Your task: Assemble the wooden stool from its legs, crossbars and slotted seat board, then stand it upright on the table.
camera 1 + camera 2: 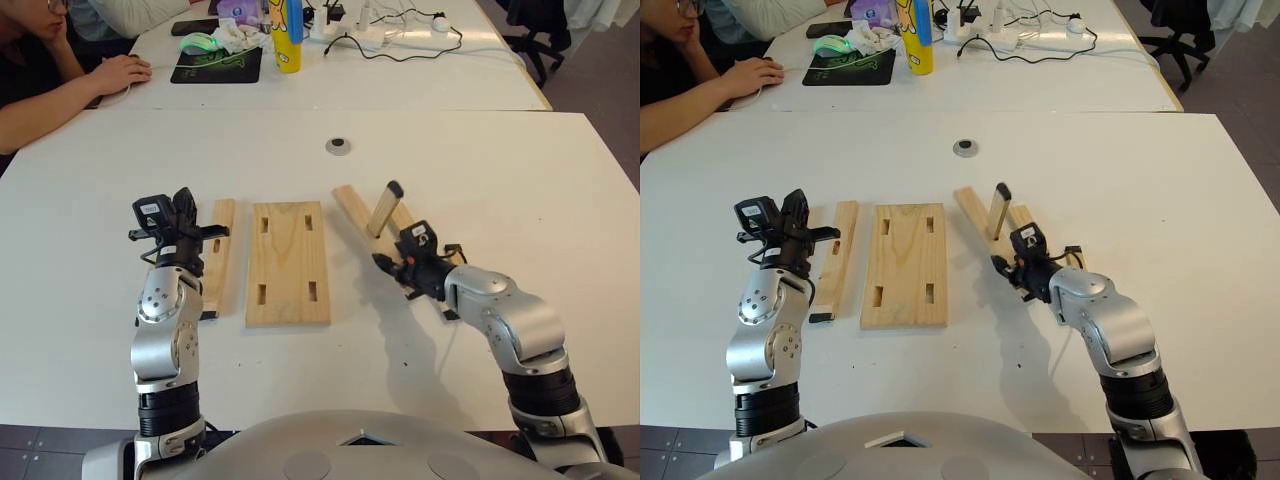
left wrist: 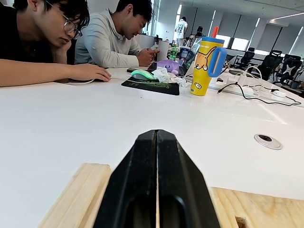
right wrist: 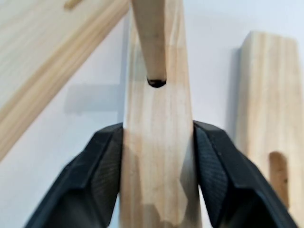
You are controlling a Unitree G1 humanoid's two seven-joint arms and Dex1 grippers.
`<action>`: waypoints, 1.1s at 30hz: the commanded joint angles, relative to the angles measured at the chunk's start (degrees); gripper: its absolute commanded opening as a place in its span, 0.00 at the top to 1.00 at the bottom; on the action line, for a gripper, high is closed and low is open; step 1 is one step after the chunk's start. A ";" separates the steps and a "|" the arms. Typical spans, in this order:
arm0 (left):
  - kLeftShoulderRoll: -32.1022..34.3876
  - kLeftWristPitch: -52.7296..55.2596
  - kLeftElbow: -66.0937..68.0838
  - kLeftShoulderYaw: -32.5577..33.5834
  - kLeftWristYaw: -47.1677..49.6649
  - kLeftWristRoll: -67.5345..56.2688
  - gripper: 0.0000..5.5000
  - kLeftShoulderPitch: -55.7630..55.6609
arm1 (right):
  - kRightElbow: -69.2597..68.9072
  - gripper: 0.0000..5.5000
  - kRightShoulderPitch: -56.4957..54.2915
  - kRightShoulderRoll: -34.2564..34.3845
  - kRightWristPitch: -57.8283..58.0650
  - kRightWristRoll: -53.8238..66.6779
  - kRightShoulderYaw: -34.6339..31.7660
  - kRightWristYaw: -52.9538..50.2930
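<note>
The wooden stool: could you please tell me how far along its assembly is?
Only one leg and a plank look joined yet: the seat board lies flat with its slots empty, wooden pieces on both sides of it. In hand: the right gripper is shut on a plank with a leg standing up from it. The left gripper is shut, holding nothing. Left: fitting the other parts, then standing it upright.

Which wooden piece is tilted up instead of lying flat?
The black-tipped leg standing up from the plank clamped in the right gripper, tilted upward; the seat board and other pieces lie flat.

Closed gripper (image 2: 156, 142) over wooden piece (image 2: 76, 197)
</note>
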 commanded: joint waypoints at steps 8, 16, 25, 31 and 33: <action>-3.09 10.82 -4.55 0.39 -5.24 -17.18 1.00 -3.34 | 0.03 0.62 -6.85 -3.15 -17.56 0.22 1.30 12.84; -5.84 24.07 -8.71 -1.10 -6.14 -40.44 1.00 -5.50 | 6.76 0.62 -11.48 -3.25 -29.05 -3.99 8.22 19.68; -5.00 26.21 -8.41 -0.15 -3.02 -48.69 1.00 -5.76 | 8.00 0.62 -11.30 -1.56 -32.63 -5.89 10.20 20.17; -4.54 25.24 -8.13 -0.41 -1.86 -49.76 0.87 -5.66 | 8.54 0.62 -12.13 -1.65 -33.02 -5.93 10.07 20.93; -4.52 24.92 -8.07 -0.36 -1.47 -49.93 0.81 -5.42 | 8.55 0.62 -12.26 -1.67 -32.96 -5.96 10.05 21.17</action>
